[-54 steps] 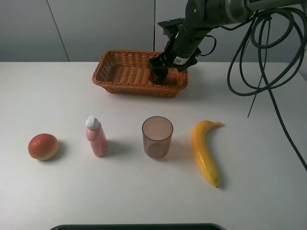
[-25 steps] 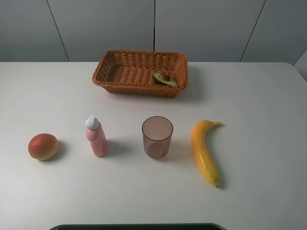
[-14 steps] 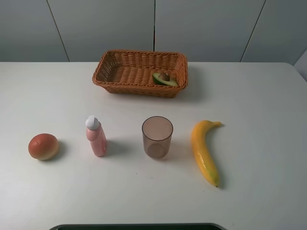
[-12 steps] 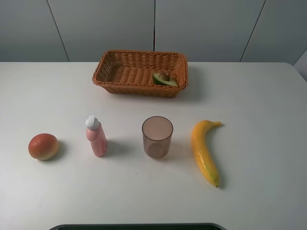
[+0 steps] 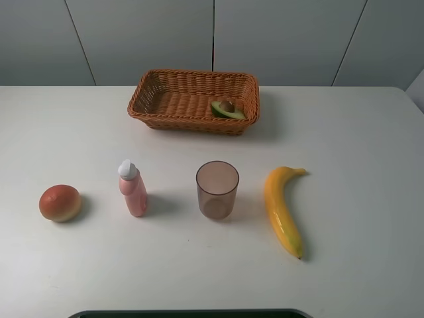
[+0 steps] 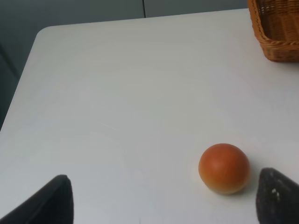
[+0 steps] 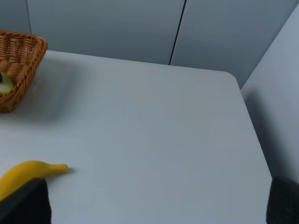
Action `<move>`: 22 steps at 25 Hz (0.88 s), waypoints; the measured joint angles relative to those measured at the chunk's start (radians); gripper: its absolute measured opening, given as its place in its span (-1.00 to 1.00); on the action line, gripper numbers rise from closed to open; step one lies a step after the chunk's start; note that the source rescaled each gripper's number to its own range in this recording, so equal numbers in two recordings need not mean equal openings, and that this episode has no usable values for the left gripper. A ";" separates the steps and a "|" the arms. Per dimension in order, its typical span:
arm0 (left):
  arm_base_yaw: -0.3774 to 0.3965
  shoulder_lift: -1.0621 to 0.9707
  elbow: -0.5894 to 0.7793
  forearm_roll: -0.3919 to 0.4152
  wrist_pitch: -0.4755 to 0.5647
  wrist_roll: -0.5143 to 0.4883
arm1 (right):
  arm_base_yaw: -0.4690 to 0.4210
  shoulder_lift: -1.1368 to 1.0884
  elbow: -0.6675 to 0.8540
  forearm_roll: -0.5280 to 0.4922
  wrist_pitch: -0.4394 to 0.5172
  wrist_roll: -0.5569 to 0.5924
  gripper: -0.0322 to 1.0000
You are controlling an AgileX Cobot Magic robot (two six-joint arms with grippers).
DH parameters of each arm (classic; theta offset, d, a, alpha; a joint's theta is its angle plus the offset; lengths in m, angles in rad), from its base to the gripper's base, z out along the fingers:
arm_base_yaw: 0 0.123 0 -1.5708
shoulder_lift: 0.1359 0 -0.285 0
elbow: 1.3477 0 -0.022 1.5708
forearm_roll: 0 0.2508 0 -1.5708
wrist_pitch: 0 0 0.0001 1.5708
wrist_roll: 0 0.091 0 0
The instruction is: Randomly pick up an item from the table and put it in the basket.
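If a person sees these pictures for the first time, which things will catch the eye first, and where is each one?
The orange-brown basket at the far middle of the white table stands out most, with the halved avocado lying inside at its right end. Next comes the row nearer the camera: a red-orange fruit at far left, a pink bottle, a brown translucent cup, and the yellow banana at right.
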 joint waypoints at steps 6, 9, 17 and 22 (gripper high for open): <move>0.000 0.000 0.000 0.000 0.000 0.000 | 0.030 -0.133 0.116 0.015 -0.019 0.000 0.99; 0.000 0.000 0.000 0.000 0.000 0.000 | 0.045 -0.136 0.132 0.015 -0.021 0.007 0.99; 0.000 0.000 0.000 0.000 0.000 -0.002 | 0.107 -0.137 0.144 -0.012 -0.003 0.108 0.99; 0.000 0.000 0.000 0.000 0.000 -0.002 | 0.170 -0.140 0.156 -0.069 0.017 0.152 0.99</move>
